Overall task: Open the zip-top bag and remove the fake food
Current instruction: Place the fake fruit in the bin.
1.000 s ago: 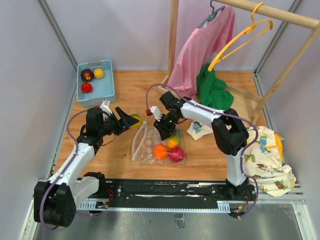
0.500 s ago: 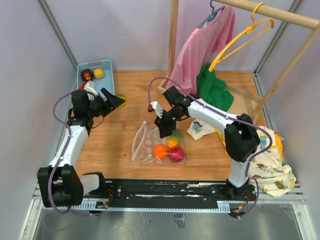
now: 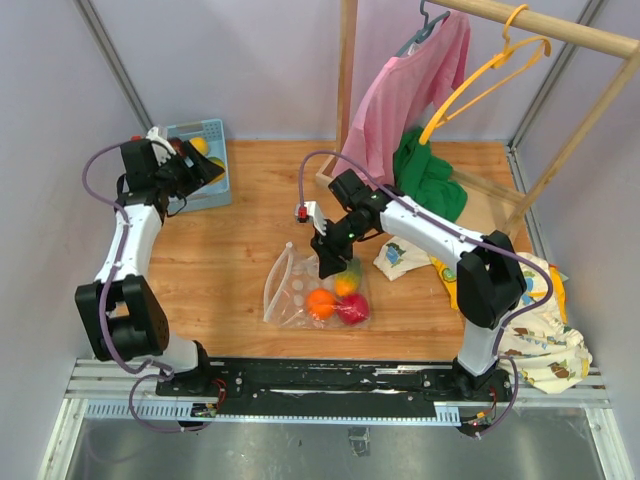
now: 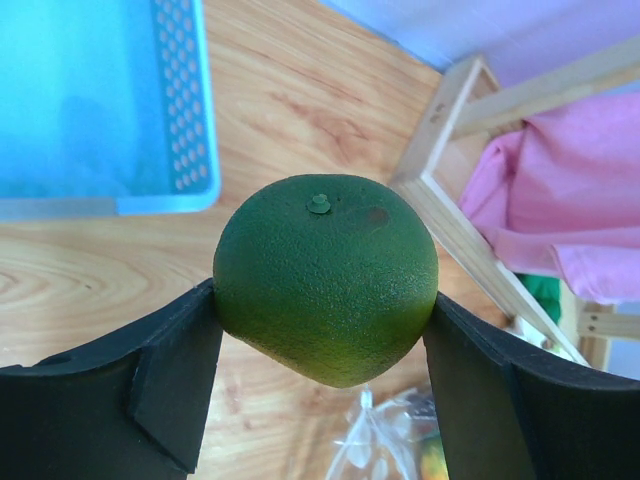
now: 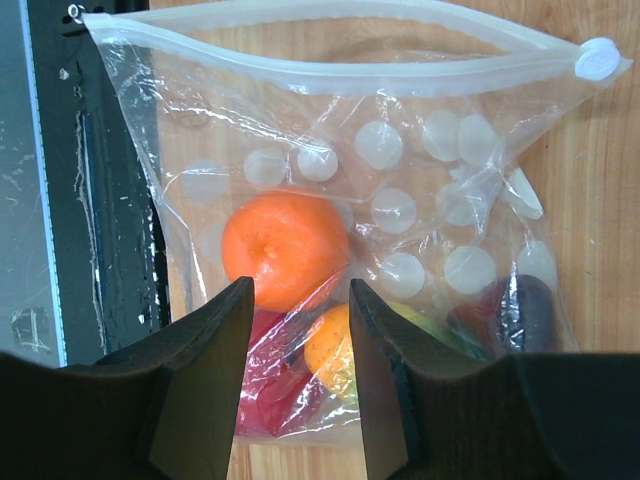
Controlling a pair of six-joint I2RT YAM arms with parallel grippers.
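The clear zip-top bag [image 3: 292,290] lies flat on the wooden table, its white zip strip [image 5: 350,75] at the far side in the right wrist view. Inside are an orange fruit [image 5: 285,250], a yellow one [image 5: 335,352], a red one [image 5: 268,392] and a dark purple one [image 5: 532,308]. My right gripper [image 3: 330,262] hangs open just above the bag and grips nothing; in its own view [image 5: 300,340] the jaws stand apart over the fruits. My left gripper [image 3: 205,168] is shut on a green fruit [image 4: 325,280] at the near edge of the blue basket [image 4: 90,100].
The blue basket [image 3: 207,190] at the back left holds a yellow fruit [image 3: 200,146]. A wooden rack post [image 3: 346,80] stands behind the bag, with a pink garment [image 3: 400,95], a green cloth [image 3: 428,180] and a yellow hanger [image 3: 480,80]. A cartoon-print cloth [image 3: 535,320] lies at the right.
My left arm has swung left and back from beside the bag to the blue basket, carrying the green fruit. My right gripper has stayed over the bag.
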